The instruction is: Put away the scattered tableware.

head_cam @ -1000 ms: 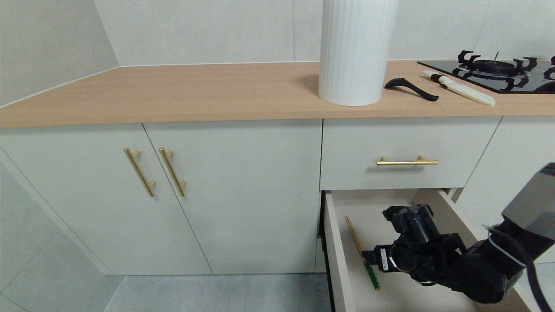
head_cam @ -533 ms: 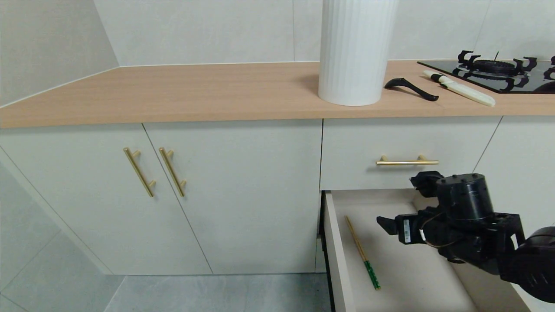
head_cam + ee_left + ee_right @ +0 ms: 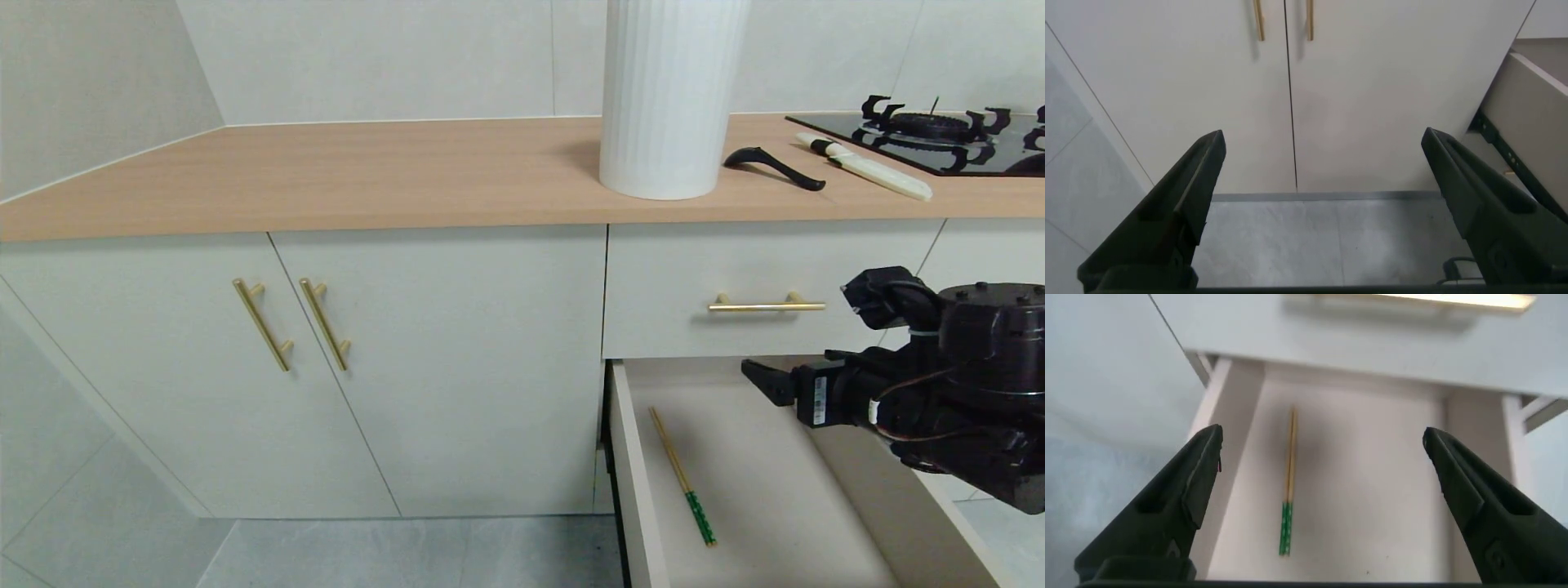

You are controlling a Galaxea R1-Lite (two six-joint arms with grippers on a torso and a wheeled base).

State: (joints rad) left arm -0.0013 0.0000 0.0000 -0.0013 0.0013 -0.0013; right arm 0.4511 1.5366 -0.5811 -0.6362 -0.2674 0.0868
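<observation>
Slender wooden chopsticks [image 3: 682, 478], green-patterned at the near end, in the smooth pale drawer [image 3: 633, 457].
Right gripper [image 3: 1320, 437] above: fingers spread wide, empty; left gripper [image 3: 1320, 139] likewise.

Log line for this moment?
right end effector open over open drawer | chopsticks in drawer | knife, black utensil on counter | left end effector open

A wood-grain tabletop [image 3: 367, 175] runs along pale grey tiled walls [image 3: 392, 57] into a corner on the left. Beneath it are two off-white cabinet doors [image 3: 457, 367] with brass bar handles [image 3: 261, 324] side by side. To their right, a shut drawer [image 3: 767, 269] sits above an open drawer [image 3: 635, 490]. A black gas hob [image 3: 931, 131] is set in the tabletop's right end. The floor [image 3: 326, 555] is grey tile.
</observation>
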